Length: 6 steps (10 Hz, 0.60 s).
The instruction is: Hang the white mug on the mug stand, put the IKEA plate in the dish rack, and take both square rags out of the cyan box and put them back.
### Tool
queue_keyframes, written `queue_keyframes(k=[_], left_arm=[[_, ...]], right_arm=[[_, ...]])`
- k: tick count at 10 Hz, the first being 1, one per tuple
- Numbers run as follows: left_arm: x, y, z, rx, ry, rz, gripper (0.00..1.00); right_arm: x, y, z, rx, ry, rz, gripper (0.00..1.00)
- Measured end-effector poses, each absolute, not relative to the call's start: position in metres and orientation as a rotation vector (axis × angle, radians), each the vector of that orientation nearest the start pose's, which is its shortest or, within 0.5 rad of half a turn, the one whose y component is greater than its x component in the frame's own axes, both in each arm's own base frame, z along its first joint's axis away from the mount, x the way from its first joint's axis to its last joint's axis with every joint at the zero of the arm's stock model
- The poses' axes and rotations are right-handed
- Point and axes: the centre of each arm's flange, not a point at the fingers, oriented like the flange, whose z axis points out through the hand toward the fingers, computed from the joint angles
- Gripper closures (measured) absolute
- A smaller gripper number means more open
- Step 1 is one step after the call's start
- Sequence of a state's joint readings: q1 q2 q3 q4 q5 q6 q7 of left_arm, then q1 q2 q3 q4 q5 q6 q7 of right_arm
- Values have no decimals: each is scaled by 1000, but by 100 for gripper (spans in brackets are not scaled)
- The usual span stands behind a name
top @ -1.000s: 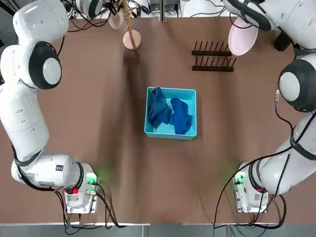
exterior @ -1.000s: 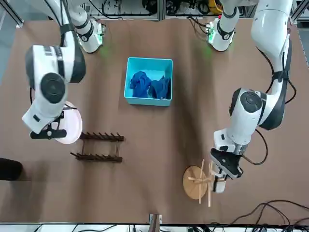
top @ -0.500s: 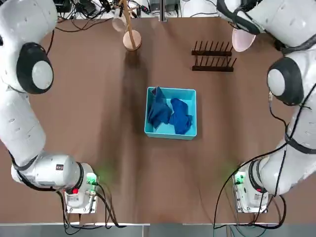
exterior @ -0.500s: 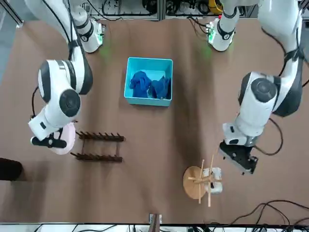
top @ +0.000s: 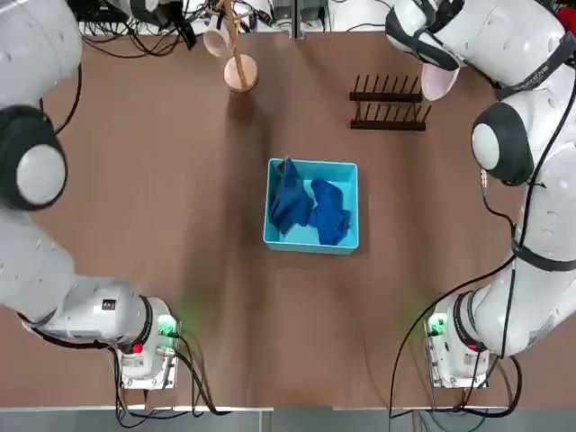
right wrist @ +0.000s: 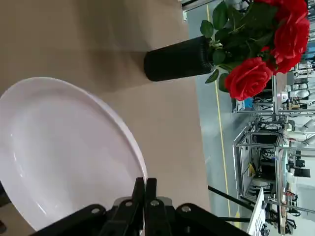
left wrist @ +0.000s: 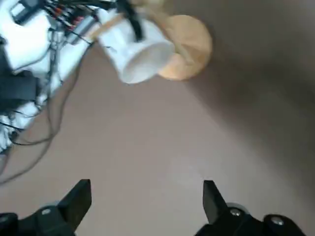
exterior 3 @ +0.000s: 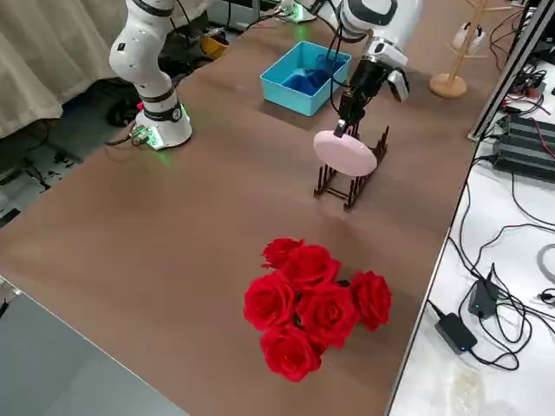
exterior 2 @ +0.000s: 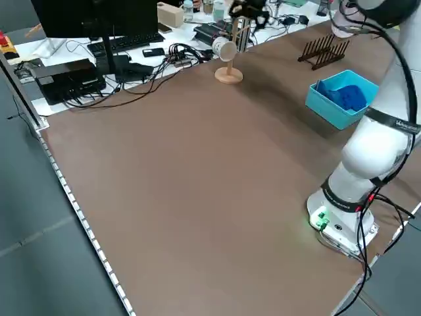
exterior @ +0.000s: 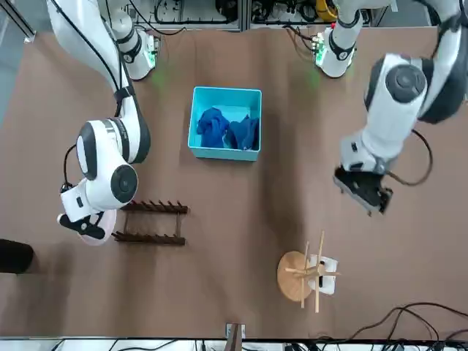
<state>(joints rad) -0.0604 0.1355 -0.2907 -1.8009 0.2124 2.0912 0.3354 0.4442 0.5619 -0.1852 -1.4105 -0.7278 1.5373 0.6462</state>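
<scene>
White mug (left wrist: 135, 51) hung on mug stand (left wrist: 184, 46), seen best at left wrist, left gripper (left wrist: 147, 199) fingers wide, empty, right gripper (right wrist: 144, 189) fingers pinching IKEA plate (right wrist: 64, 147) rim, lower centre, above dish rack (exterior 3: 351, 178)

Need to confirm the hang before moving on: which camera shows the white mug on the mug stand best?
The left wrist view: the white mug shows large at the upper left, hanging by its handle from a peg of the mug stand, with the open left gripper clear of it. Top, front and left side views show it small.

Cyan box (top: 311, 241) mid-table (rags (top: 309, 211) inside), dish rack (top: 388, 103) behind it.
</scene>
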Motion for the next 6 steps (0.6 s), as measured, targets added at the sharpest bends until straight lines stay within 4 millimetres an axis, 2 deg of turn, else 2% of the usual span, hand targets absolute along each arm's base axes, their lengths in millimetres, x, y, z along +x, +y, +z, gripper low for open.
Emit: queue_keyframes(k=[1, 3, 5, 6], left_arm=[[558, -220, 485, -2840, 1105, -150, 0], [514, -285, 470, -2942, 1076, -25, 0], [466, -359, 445, -2971, 1048, 60, 0], [444, -391, 425, -2985, 1040, 120, 0]], right_arm=[[660, 129, 382, 2200, -291, 5, 97], [656, 140, 367, 2173, -338, 16, 97], [655, 147, 357, 2158, -362, 26, 97], [655, 147, 355, 2153, -379, 32, 97]])
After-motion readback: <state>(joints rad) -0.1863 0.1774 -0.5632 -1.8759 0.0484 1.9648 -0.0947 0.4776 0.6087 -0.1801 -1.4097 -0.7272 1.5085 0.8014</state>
